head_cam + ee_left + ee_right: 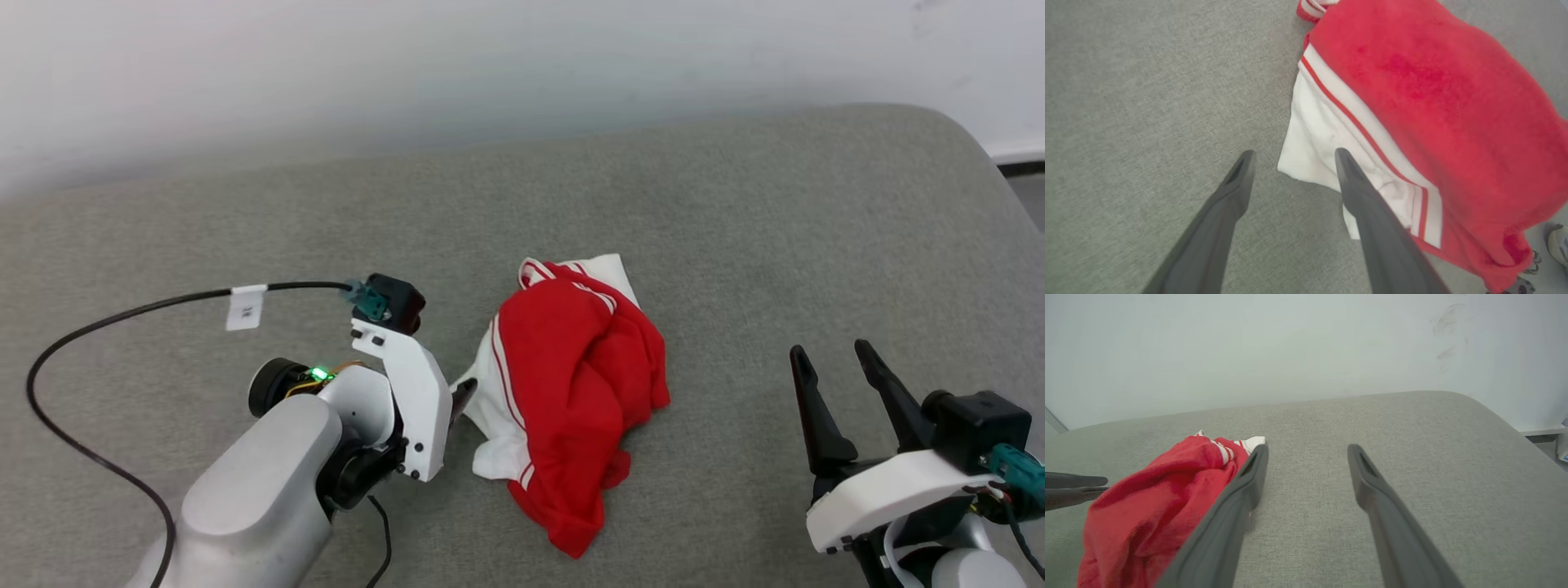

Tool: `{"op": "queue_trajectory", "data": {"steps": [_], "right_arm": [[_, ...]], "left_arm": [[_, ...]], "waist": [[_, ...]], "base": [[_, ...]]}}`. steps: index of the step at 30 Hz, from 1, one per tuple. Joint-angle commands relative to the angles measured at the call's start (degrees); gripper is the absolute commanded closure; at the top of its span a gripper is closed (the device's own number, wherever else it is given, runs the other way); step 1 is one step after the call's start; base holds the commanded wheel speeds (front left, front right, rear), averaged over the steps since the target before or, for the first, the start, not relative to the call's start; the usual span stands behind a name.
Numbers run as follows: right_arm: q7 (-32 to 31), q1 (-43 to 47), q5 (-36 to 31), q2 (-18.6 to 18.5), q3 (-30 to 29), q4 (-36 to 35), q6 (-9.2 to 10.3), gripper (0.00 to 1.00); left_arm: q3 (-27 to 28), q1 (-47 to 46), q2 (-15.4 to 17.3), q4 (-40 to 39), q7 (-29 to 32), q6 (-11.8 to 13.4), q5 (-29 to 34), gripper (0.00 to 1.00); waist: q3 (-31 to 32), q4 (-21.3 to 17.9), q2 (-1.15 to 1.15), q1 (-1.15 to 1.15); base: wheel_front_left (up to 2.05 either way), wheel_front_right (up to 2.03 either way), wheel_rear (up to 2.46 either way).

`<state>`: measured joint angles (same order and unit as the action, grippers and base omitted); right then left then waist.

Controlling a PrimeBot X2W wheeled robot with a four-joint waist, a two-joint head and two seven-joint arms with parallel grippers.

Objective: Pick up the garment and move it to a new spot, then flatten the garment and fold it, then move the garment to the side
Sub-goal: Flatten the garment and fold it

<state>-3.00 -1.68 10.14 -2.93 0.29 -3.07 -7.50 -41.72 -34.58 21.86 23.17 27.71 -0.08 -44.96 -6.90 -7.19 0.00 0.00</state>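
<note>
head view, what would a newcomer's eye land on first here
The garment, a crumpled red heap with white striped sleeves, lies in the middle of the grey cushioned surface. The left gripper is open at its white sleeve's edge, one finger over the cloth. The right gripper stands open at the lower right, apart from the heap.

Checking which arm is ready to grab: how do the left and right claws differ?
Left claw points down; right claw points roughly level toward the wall. Left claw straddles the sleeve edge of the garment; right claw stands clear over bare cushion. Both open, empty.
</note>
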Motion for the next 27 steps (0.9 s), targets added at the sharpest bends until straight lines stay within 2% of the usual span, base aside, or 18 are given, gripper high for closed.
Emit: {"op": "queue_trajectory", "data": {"steps": [1, 8, 9, 10, 11, 12, 16, 18, 23, 26, 27], "right_arm": [[0.49, -1.01, 0.34, 0.05, 0.10, 0.45, 0.02, 0.00], [1.98, -2.66, 1.20, 0.06, 1.11, 2.67, 0.02, 0.00], [2.08, -2.80, 1.34, 0.04, 1.12, 2.90, 0.02, 0.00], [2.20, -2.95, 1.43, 0.03, 1.22, 3.21, 0.02, 0.00], [2.39, -3.05, 1.41, 0.05, 1.29, 3.45, 0.02, 0.00], [2.48, -3.13, 1.43, 0.05, 1.29, 3.70, 0.02, 0.00], [2.85, -3.17, 1.37, 0.04, 0.55, 4.41, 0.02, 0.00], [2.74, -2.95, 1.10, 0.06, 0.18, 4.45, 0.02, 0.00], [2.18, -1.66, 0.23, 0.05, -0.75, 4.05, 0.02, 0.00], [1.55, -1.00, -0.20, 0.04, -1.18, 3.40, 0.02, 0.00], [1.55, -1.00, -0.20, 0.04, -1.18, 3.40, 0.02, 0.00]], "left_arm": [[-0.57, -1.12, -0.36, 1.09, 1.28, -0.58, -0.24, 0.00], [-4.86, -2.97, -2.26, 8.43, 9.71, -2.42, -0.51, 0.00], [-5.65, -2.34, -2.74, 9.45, 11.11, -2.59, -0.82, 0.03], [-6.21, -2.01, -3.29, 10.20, 12.02, -2.93, -0.99, 0.52], [-6.58, -1.75, -3.77, 10.72, 12.60, -3.21, -1.33, 0.79], [-7.01, -1.55, -4.22, 11.11, 13.13, -3.50, -1.49, 1.00], [-6.90, -2.17, -4.31, 11.33, 10.01, -3.59, -0.24, 1.00], [-6.15, -3.04, -3.68, 10.69, 7.41, -2.83, 0.66, 1.00], [-3.96, -3.17, -1.09, 6.76, 1.73, -0.96, 2.12, 1.00], [-2.13, -1.59, 1.91, 2.65, -0.41, 1.33, 2.34, 1.00], [-2.13, -1.59, 1.91, 2.65, -0.41, 1.33, 2.34, 1.00]], "waist": [[-1.82, -1.75, 0.00, 0.00], [-4.00, -3.51, 0.00, 0.00], [-4.02, -3.65, 0.00, 0.00], [-4.02, -3.77, 0.00, 0.00], [-4.02, -3.89, 0.00, 0.00], [-3.99, -3.93, 0.00, 0.00], [-3.43, -3.32, 0.00, 0.00], [-2.97, -2.58, 0.00, 0.00], [-0.50, 0.18, 0.00, 0.00], [0.92, 1.97, 0.00, 0.00], [0.92, 1.97, 0.00, 0.00]], "base": [[0.00, 0.00, 0.00], [0.00, 0.00, 0.00], [0.00, 0.00, 0.00], [0.00, 0.00, 0.00], [0.00, 0.00, 0.00], [0.00, 0.00, 0.00], [0.00, 0.00, 0.00], [0.00, 0.00, 0.00], [0.00, 0.00, 0.00], [0.00, 0.00, 0.00], [0.00, 0.00, 0.00]]}}
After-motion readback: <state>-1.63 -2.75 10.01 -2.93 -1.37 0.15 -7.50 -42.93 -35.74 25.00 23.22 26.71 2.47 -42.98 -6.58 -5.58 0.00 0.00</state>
